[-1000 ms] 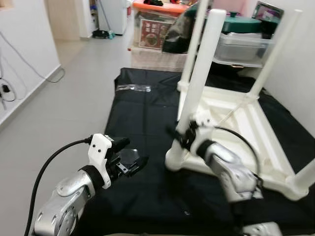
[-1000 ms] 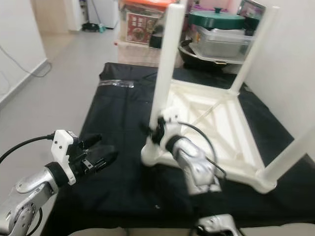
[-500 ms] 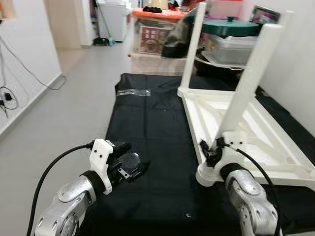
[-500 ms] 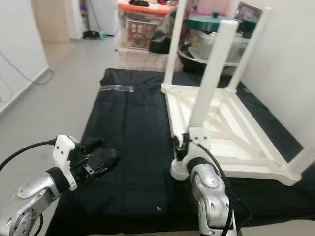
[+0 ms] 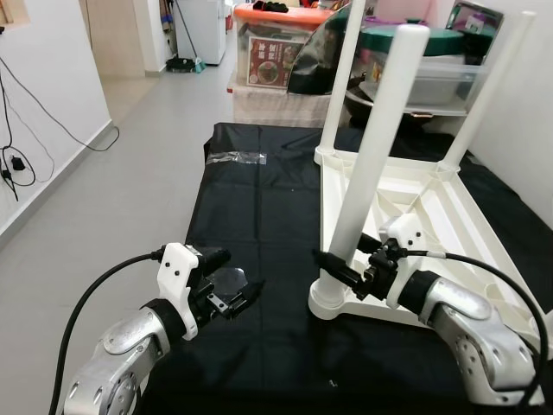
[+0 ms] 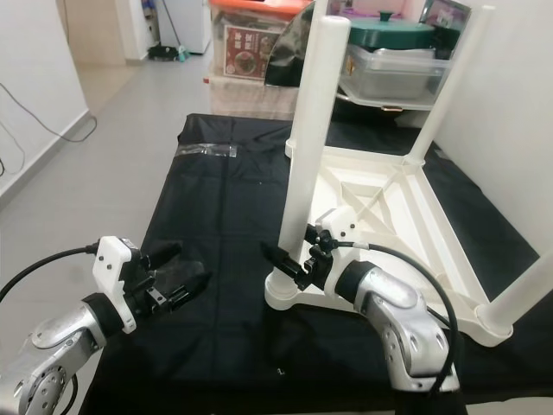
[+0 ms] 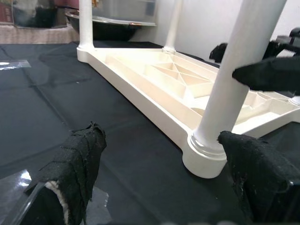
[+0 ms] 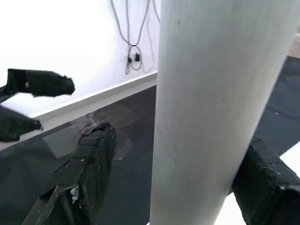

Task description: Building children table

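A white children's table (image 5: 406, 186) lies upside down on a black cloth (image 5: 259, 207), its legs pointing up. My right gripper (image 5: 350, 259) is at the bottom of the near leg (image 5: 371, 164). In the right wrist view the leg (image 8: 211, 103) stands between the fingers (image 8: 89, 173), and a gap shows on one side, so the gripper is open around it. My left gripper (image 5: 232, 275) hovers open just above the cloth, left of that leg. A clear plastic scrap (image 7: 18, 187) lies by one of its fingers (image 7: 77, 159).
A small clear bag (image 5: 235, 156) lies on the cloth's far left part. Storage boxes and a covered pot (image 5: 285, 52) crowd the far end. A white wall (image 5: 527, 112) runs close on the right. Grey floor (image 5: 112, 190) lies open to the left.
The table's near corner swung to the right on the cloth, then back to the left, with my right gripper staying at the near leg. The left gripper has barely moved.
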{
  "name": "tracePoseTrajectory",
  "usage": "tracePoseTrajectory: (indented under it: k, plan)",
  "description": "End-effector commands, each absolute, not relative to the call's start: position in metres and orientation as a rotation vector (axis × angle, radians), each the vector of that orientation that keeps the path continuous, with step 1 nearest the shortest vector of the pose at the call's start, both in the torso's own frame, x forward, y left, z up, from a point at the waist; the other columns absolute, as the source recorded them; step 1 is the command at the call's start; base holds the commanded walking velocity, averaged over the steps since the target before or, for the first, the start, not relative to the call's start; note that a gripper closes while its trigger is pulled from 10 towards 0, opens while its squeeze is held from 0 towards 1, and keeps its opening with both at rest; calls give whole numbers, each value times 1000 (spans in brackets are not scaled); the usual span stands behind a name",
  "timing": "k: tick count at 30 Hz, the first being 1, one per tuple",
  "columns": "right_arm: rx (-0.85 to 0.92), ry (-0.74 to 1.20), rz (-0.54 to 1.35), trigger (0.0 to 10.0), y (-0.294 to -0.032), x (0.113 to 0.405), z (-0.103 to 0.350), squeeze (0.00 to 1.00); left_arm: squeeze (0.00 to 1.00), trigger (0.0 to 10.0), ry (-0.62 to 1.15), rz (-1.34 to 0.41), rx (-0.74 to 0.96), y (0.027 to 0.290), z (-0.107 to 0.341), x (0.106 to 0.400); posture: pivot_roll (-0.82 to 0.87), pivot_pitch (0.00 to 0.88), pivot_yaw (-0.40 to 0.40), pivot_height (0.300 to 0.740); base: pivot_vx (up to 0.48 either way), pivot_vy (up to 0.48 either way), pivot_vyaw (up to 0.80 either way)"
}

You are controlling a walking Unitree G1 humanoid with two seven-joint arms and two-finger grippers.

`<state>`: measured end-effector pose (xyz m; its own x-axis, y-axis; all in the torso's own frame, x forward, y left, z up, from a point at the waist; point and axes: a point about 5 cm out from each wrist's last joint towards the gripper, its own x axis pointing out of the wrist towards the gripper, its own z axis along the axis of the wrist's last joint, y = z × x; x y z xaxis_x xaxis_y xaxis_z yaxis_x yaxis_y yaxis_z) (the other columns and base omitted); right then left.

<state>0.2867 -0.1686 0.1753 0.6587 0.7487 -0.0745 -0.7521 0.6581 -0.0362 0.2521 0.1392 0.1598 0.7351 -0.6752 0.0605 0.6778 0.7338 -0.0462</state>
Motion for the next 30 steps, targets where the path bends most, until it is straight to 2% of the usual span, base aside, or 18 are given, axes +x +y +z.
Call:
tracePoseTrajectory:
  k: [1,2,3,5,6,8,10,12,14,15,16,17,18,20,21,22,25,30]
  plan:
    - [-75,67,936,10000,-159,285,171,0,0,10000,-34,-747,-58,138,158,254,77,0,-120,740,0,0,0]
    - [-67,74,902,5451,-155,300,167,0,0,10000,-37,-745,-56,138,158,254,83,0,-127,740,0,0,0]
    - [-62,90,794,2000,-151,316,164,0,0,10000,-39,-742,-56,139,159,253,91,0,-133,740,0,0,0]
    - [-61,104,718,2000,-148,326,162,0,0,10000,-39,-740,-56,139,159,253,91,0,-133,740,0,0,0]
    - [-56,121,626,0,-149,333,159,0,0,10000,-39,-738,-56,140,159,252,92,0,-135,740,0,0,0]
    - [-53,130,575,0,-151,335,158,0,0,10000,-39,-737,-57,140,159,252,90,0,-134,740,0,0,0]
    - [-61,224,286,0,-171,341,145,0,0,10000,-36,-734,-56,141,158,251,90,0,-134,740,0,0,0]
    - [-61,270,143,0,-184,343,137,0,0,10000,-34,-733,-56,142,157,250,78,0,-126,740,0,0,0]
    - [-54,278,114,0,-187,343,135,0,0,10000,-33,-733,-57,142,157,250,78,0,-126,740,0,0,0]
    - [-16,317,-122,0,-207,328,124,0,0,10000,-31,-737,-58,141,157,250,66,0,-117,740,0,0,0]
    - [-16,317,-122,0,-207,328,124,0,0,10000,-31,-737,-58,141,157,250,66,0,-117,740,0,0,0]
    - [4,353,-305,0,-223,314,115,0,0,10000,-29,-740,-59,140,157,250,66,0,-117,740,0,0,0]
    - [4,353,-305,0,-223,314,115,0,0,10000,-29,-740,-59,140,157,250,66,0,-117,740,0,0,0]
    - [27,416,-480,0,-231,281,100,0,0,10000,-25,-755,-61,137,156,252,41,0,-93,740,0,0,0]
    - [27,416,-480,0,-231,281,100,0,0,10000,-25,-755,-61,137,156,252,41,0,-93,740,0,0,0]
    - [61,418,-390,10000,-214,272,100,0,0,10000,-23,-767,-62,136,155,253,33,0,-81,740,0,0,0]
    - [46,375,-290,10000,-203,274,110,0,0,10000,-21,-776,-59,135,155,254,30,0,-78,740,0,0,0]
    - [47,327,-362,10000,-210,281,124,0,0,10000,-25,-781,-57,135,157,255,30,0,-77,740,0,0,0]
